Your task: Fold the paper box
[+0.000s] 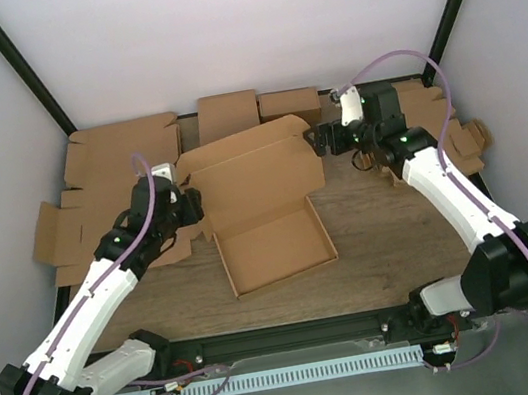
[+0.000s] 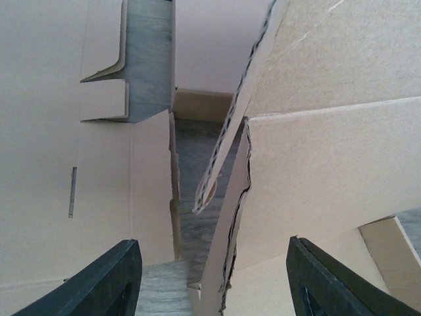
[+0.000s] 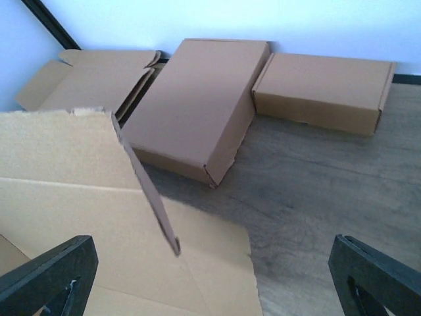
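The paper box [image 1: 275,248] lies open mid-table, a shallow brown tray with its wide lid [image 1: 255,174] tilted up behind it. My left gripper [image 1: 193,206] is at the box's left side. In the left wrist view its dark fingers [image 2: 108,283] stand apart, and an upright cardboard side wall [image 2: 231,243] rises between them without touching either. My right gripper [image 1: 319,140] hovers at the lid's back right corner. In the right wrist view it [image 3: 214,280] is wide open above the lid panel [image 3: 85,197], with a thin side flap [image 3: 148,191] sticking up and nothing held.
Two folded brown boxes [image 1: 228,114] [image 1: 289,104] stand against the back wall. Flat cardboard blanks [image 1: 124,150] [image 1: 65,233] lie at the left, and more cardboard [image 1: 456,130] lies behind the right arm. Black frame posts rise at both back corners.
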`<state>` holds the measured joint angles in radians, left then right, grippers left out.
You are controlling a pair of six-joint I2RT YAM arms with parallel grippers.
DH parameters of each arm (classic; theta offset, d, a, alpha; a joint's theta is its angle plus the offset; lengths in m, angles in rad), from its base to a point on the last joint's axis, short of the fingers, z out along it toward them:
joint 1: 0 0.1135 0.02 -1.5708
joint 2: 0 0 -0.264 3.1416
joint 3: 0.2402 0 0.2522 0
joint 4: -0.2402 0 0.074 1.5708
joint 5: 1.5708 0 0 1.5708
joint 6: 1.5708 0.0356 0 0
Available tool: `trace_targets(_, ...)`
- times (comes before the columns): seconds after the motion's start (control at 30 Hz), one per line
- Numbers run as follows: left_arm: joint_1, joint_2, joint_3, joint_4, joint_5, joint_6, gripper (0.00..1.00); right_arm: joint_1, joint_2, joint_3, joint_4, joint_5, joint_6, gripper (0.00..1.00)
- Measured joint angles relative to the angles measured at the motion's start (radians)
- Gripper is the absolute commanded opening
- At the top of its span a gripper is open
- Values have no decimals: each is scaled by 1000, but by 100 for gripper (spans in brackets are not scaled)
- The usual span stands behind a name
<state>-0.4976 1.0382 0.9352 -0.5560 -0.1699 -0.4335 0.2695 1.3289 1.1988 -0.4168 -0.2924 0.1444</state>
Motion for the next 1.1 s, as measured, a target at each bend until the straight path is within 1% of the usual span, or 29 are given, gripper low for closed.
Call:
trace_targets(0.1, 0, 12, 8, 1, 0, 4, 63, -19, 42, 30, 19, -66, -30, 99)
trace_targets(0.27, 0, 32, 28, 1, -1, 21, 62, -19, 109, 58, 30, -153, -105, 90)
trace_targets(0.4, 0, 70, 62, 2, 0, 32, 58, -19, 183, 128, 0, -188, -147, 88)
trace_targets(0.47, 0, 84, 73, 1, 2, 40, 55, -19, 200, 137, -4, -190, -154, 87)
trace_targets(0.53, 1, 89, 75, 1, 2, 43, 52, -19, 204, 137, -16, -185, -158, 85)
trace_targets(0.63, 0, 89, 76, 1, 2, 46, 46, -19, 209, 141, -25, -177, -165, 75)
trace_targets(0.73, 0, 95, 79, 0, 7, 47, 39, -19, 225, 151, -30, -169, -176, 70)
trace_targets(0.8, 1, 102, 79, 0, 12, 44, 37, -19, 235, 154, -39, -169, -179, 69)
trace_targets(0.9, 1, 114, 86, -4, 19, 45, 36, -19, 243, 154, -55, -169, -179, 69)
trace_targets(0.93, 1, 117, 90, -6, 19, 45, 34, -18, 245, 154, -58, -169, -179, 68)
trace_targets(1.1, 1, 118, 105, -9, 25, 47, 21, -13, 246, 154, -71, -172, -183, 54)
